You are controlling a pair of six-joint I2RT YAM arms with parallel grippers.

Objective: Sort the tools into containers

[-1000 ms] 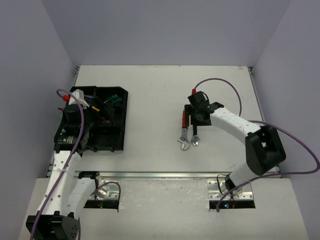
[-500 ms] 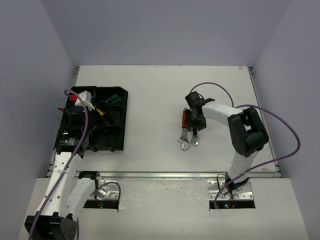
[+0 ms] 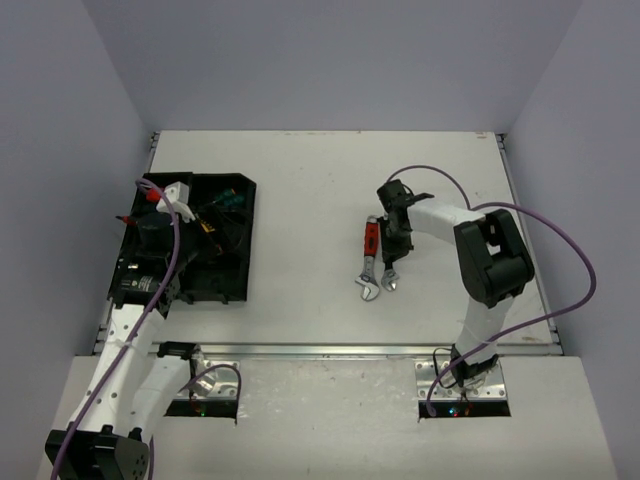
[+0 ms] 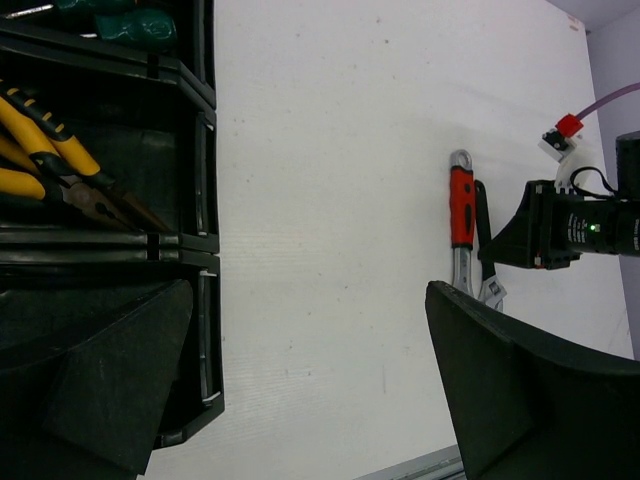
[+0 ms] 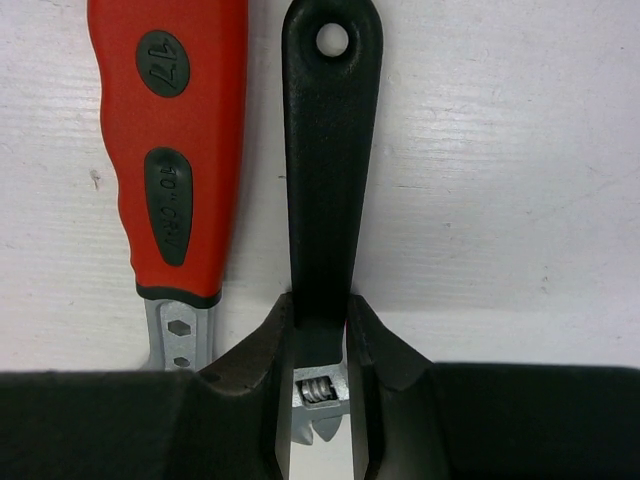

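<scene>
Two adjustable wrenches lie side by side on the white table. One is the red-handled wrench [image 3: 369, 240] [image 5: 180, 150] and the other the black-handled wrench [image 3: 389, 272] [image 5: 330, 150]. My right gripper [image 3: 397, 236] [image 5: 320, 335] is down on the black handle, with a finger pressed against each side of it. The wrench still rests on the table. My left gripper [image 3: 150, 238] [image 4: 310, 390] hangs wide open over the black organizer tray [image 3: 247, 232] [image 4: 205, 200] with nothing between its fingers.
The tray's compartments hold yellow-handled pliers [image 4: 50, 170] [image 3: 205, 226], green-handled screwdrivers [image 4: 130, 20] [image 3: 232, 200] and other tools. A metal rail [image 3: 330, 350] runs along the table's near edge. Grey walls stand on three sides.
My right gripper's fingers have closed from wide open onto the black wrench handle, and the right arm has reached down lower. The left arm has shifted only slightly over the tray.
</scene>
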